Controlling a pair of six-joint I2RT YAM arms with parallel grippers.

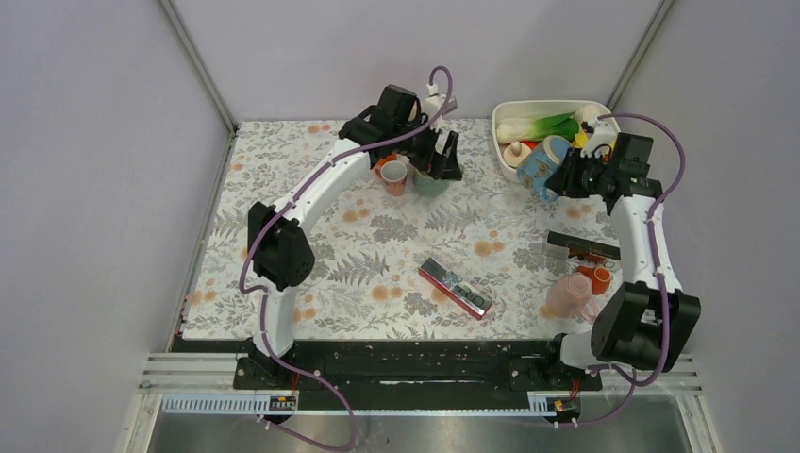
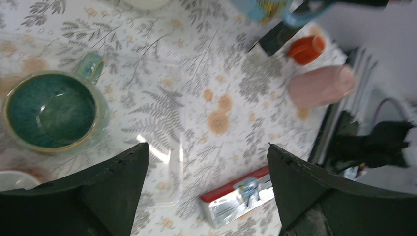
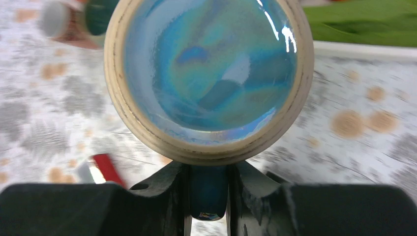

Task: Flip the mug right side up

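A blue mug [image 3: 209,73] is held by the right gripper [image 3: 209,183], whose two dark fingers [image 3: 164,194] are pinched narrowly on the mug's handle [image 3: 209,196], the handle filling the gap between them. Directly beyond the fingertips, the mug shows a round, glossy blue face ringed in cream; whether this is its mouth or its base cannot be told. In the overhead view the mug [image 1: 542,168] sits tilted at the fingertips of the right gripper [image 1: 566,176], just beside a white basin [image 1: 547,106] holding a leek [image 1: 540,126]. The left gripper [image 2: 204,157] has its fingers [image 2: 113,187] spread wide and holds nothing. Outside its left finger stands an upright green mug [image 2: 51,110], its teal inside showing, apart from the finger. Between and below the spread fingers lies a red and silver pack [image 2: 238,194] on the floral table [image 1: 330,283]. Beyond the right finger a pink cup [image 2: 322,86] stands upside down, with a small orange cup [image 2: 305,49] near it.
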